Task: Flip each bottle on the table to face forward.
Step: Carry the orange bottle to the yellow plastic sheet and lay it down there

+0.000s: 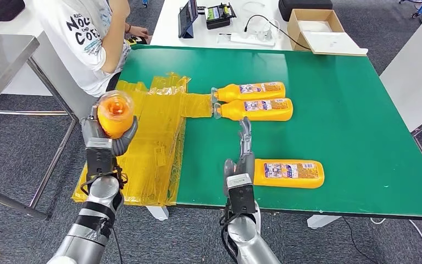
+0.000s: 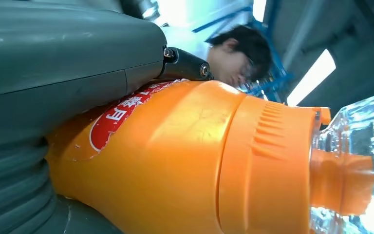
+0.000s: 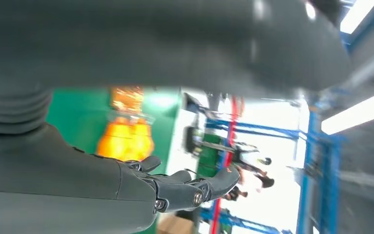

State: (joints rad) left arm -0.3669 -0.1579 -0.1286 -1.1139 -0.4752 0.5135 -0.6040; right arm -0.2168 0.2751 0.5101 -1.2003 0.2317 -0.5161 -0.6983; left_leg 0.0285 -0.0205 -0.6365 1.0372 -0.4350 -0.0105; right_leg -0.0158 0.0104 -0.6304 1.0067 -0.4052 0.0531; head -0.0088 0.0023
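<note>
The orange bottle (image 1: pixel 115 114) sits clamped in the left robot hand (image 1: pixel 107 135), raised off the counter's (image 1: pixel 351 126) left edge over a yellow-taped pad (image 1: pixel 154 137). Likely full, smooth plastic (slippery), best gripped mid-body. Right robot hand (image 1: pixel 244 157) empty, fingers extended, beside a lying bottle (image 1: pixel 288 173).

Silver arms w/ black cabling; left hand (image 1: pixel 110 137) & right hand (image 1: pixel 244 157) grey, dark-fingered

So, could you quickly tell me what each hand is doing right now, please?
Left hand: holding an orange bottle.
Right hand: open, holding nothing.
</note>
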